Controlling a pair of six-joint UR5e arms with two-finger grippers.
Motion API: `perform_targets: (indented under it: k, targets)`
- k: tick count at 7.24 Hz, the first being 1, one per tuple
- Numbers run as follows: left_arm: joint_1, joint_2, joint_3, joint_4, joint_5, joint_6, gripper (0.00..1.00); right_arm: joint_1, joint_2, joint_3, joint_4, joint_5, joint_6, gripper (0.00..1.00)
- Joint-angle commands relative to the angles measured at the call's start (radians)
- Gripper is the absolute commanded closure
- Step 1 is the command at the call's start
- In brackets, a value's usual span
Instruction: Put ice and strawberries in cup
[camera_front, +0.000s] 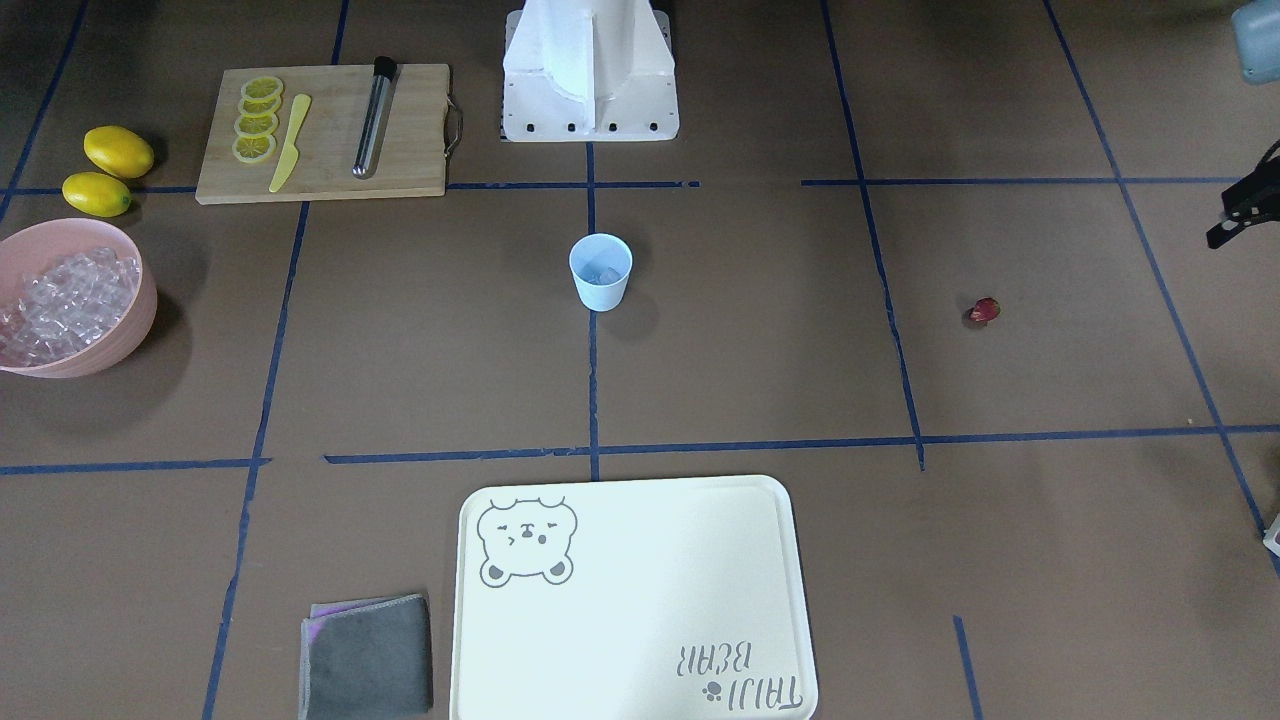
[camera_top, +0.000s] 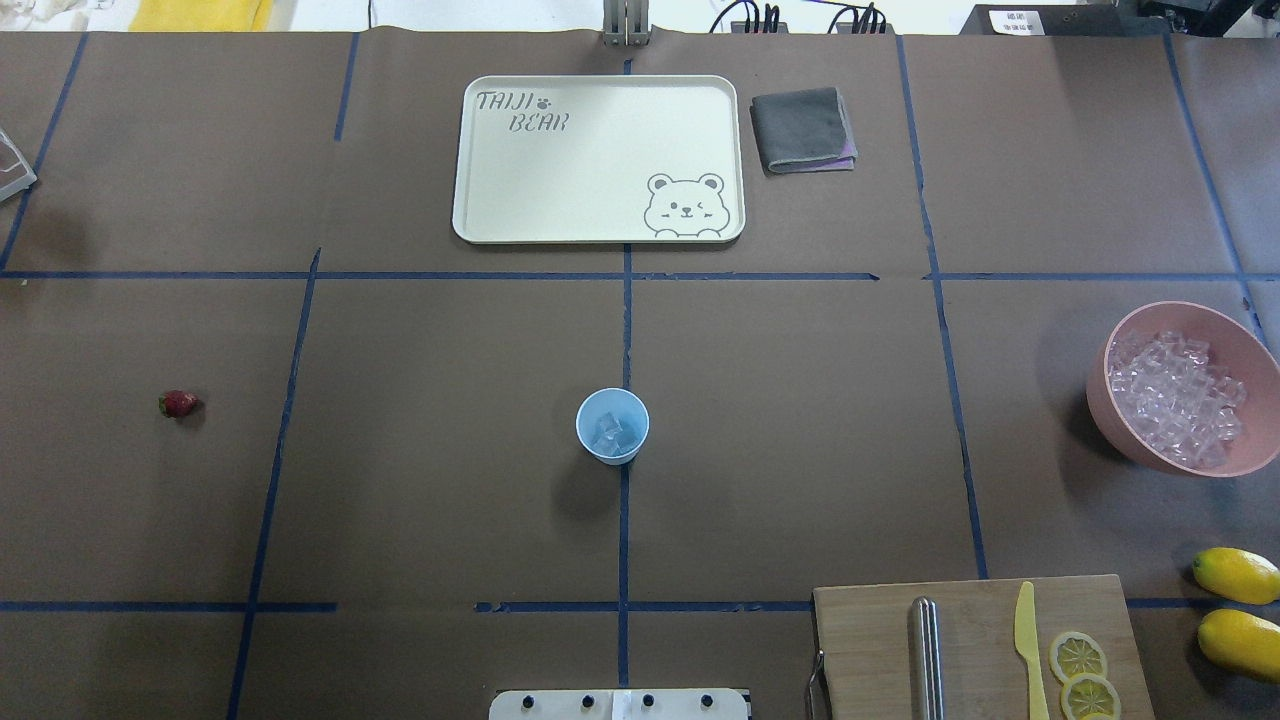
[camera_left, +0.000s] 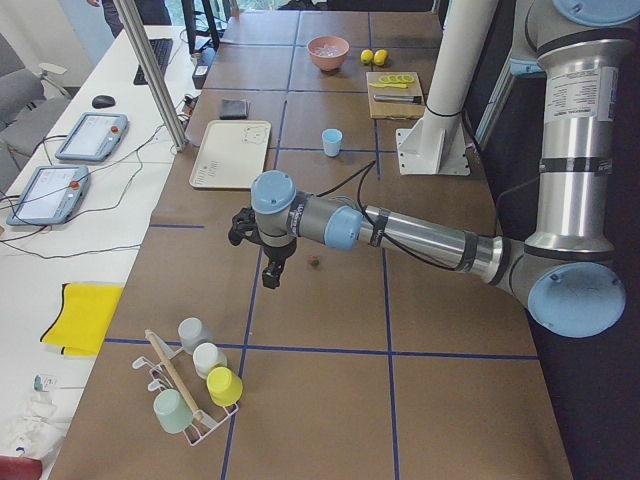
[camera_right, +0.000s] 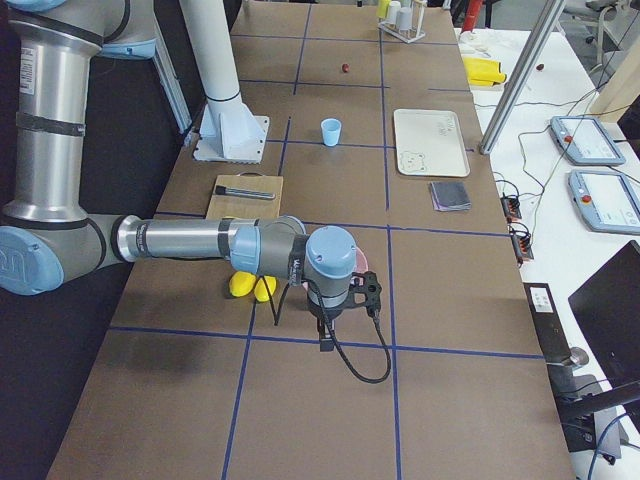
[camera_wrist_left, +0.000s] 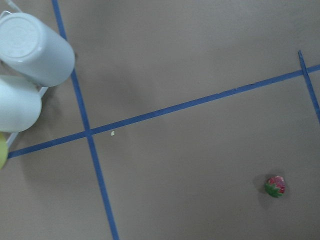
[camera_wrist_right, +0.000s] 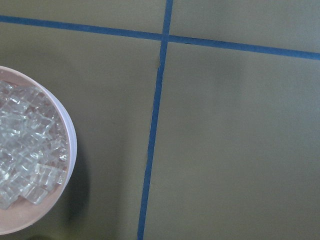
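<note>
strawberry on worktop, robot's left half, well apart from cup w/ ice in it | berry just beside left end effector, cup-ward, low-right in wrist cam, too small for axis | left arm nearer, stretched low, tool down | right end effector by pink bowl | open/closed: can't tell, both

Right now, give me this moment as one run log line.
cup: upright, ice inside | strawberry: on table | pink bowl: more ice | left hand: clear of strawberry, grip unclear
</note>
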Motion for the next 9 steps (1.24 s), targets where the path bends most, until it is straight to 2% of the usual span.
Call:
perform_targets:
  k: [1, 5, 8, 9]
  targets:
    - [0.149, 0.032, 0.0, -0.167, 0.079, -0.228, 0.0, 0.0, -0.002, 0.0, 0.001, 0.0, 0.0, 0.01]
    - [0.433, 0.042, 0.016, -0.404, 0.284, -0.658, 0.0, 0.0, -0.003, 0.002, 0.002, 0.0, -0.001, 0.01]
    - [0.534, 0.041, 0.02, -0.417, 0.375, -0.748, 0.0, 0.0, -0.003, 0.0, 0.002, -0.001, 0.0, 0.01]
    - [0.55, 0.036, 0.023, -0.417, 0.378, -0.752, 0.01, 0.0, -0.003, 0.0, 0.002, -0.001, -0.001, 0.01]
